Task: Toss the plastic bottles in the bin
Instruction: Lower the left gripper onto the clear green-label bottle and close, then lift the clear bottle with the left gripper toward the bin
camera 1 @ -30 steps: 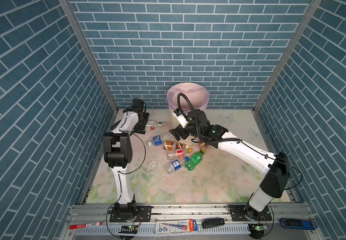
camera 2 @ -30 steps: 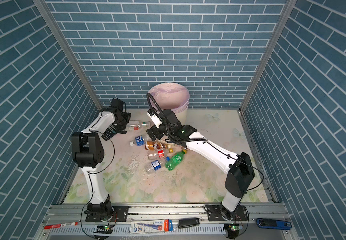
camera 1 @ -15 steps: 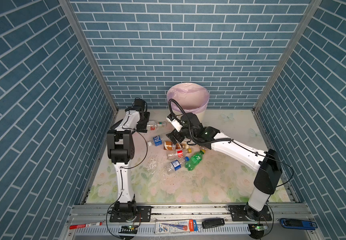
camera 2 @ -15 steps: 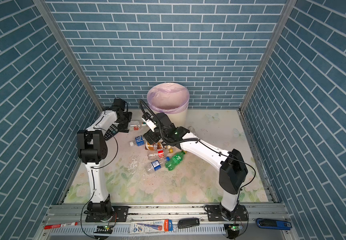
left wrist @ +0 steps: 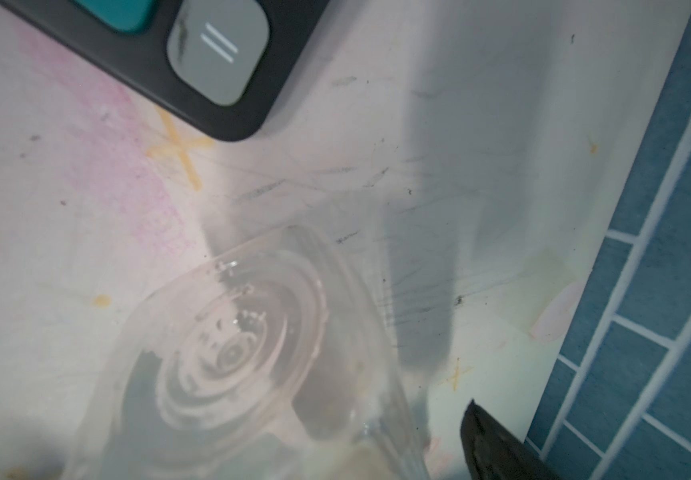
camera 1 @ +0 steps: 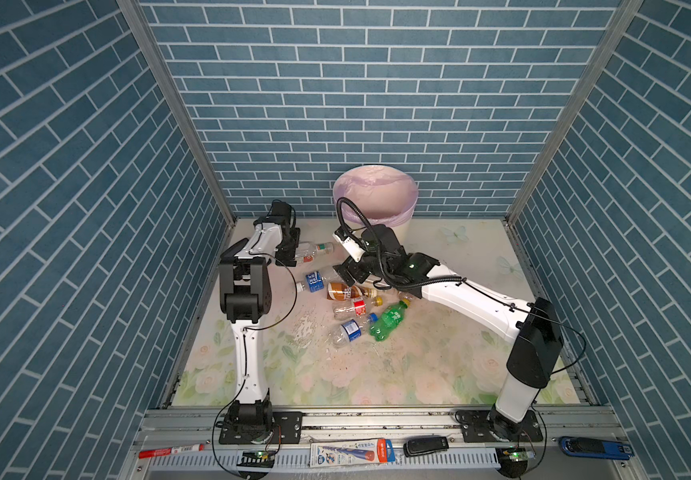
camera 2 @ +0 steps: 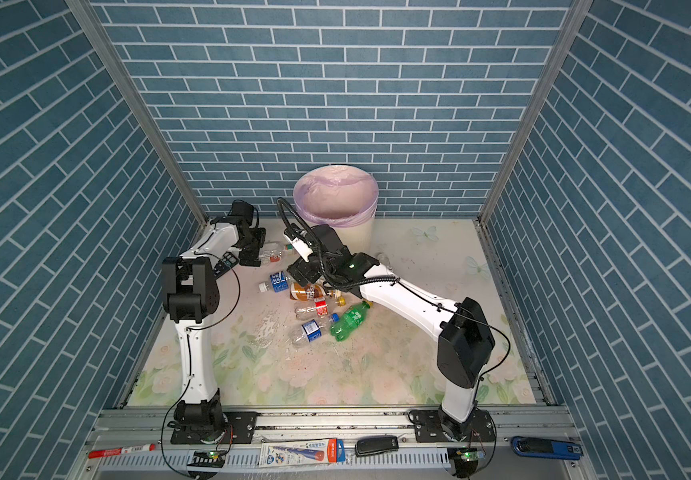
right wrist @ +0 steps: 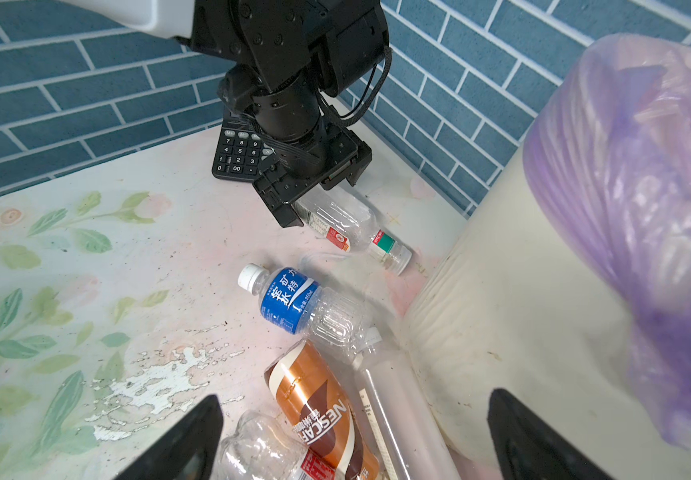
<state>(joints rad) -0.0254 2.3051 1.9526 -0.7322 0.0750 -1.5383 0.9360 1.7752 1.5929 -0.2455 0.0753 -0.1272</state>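
Bottles (camera 1: 352,308) lie loose on the table (camera 1: 439,365), bunched mid-frame in both top views, just below the bin (camera 1: 377,167), which stands at the back wall. Green bottle (camera 1: 389,318) sits at the bunch's lower right. Left gripper (right wrist: 322,195), left of the bin in the top views, straddles the base end of a lone clear bottle (right wrist: 344,226) lying near the calculator (right wrist: 238,156). Its jaws are spread, with one fingertip (left wrist: 497,449) clear of the bottle wall. Right gripper (right wrist: 354,415) is high over the bunch's upper edge, jaws wide, gripping nothing. Brown bottle (right wrist: 314,395) lies beneath them, with the blue-labelled bottle (right wrist: 290,301) just beyond it.
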